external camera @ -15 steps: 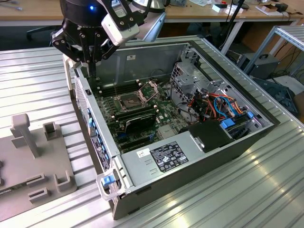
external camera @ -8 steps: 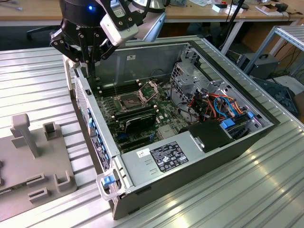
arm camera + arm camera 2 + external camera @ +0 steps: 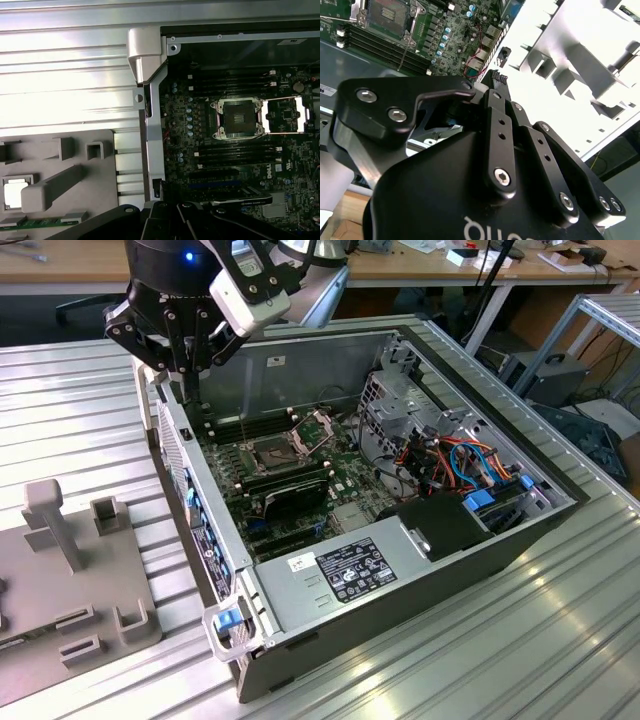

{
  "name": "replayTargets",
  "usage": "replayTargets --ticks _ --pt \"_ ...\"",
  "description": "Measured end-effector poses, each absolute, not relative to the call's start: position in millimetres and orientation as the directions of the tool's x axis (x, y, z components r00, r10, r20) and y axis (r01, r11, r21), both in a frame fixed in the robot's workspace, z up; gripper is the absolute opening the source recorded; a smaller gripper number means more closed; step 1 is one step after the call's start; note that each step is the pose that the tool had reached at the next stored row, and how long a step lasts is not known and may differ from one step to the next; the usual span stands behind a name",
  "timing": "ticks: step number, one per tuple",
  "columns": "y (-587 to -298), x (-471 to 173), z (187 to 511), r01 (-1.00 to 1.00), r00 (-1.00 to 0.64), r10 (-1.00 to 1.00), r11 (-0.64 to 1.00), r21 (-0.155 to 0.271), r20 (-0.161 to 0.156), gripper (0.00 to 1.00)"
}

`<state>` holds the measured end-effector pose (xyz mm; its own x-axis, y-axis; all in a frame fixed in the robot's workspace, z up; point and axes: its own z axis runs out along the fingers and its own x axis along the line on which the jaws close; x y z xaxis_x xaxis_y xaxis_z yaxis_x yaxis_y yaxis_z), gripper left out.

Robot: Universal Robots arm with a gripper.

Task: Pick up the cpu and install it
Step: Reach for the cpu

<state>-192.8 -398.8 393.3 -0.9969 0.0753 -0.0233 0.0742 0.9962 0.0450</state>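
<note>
Cpu (image 3: 15, 193) flat, face up, in grey tray (image 3: 100, 185) recess; jaws closed, empty.

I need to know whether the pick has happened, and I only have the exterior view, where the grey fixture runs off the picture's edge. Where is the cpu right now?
Observer: In the first wrist view the cpu lies flat in a square pocket of the grey fixture, outside the computer case.
Operator: And the socket, is it ready?
Observer: That view looks down on it. The socket is dark and bare, with its hinged frame swung open beside it.
Operator: Anything else on the fixture?
Observer: A green strip lies in a slot near the cpu's pocket.
</note>
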Motion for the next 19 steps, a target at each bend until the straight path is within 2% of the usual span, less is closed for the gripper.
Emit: replayTargets --ticks 19 --pt "-399 -207 393 0.074 -0.997 0.075 0.996 0.045 -0.023 0.11"
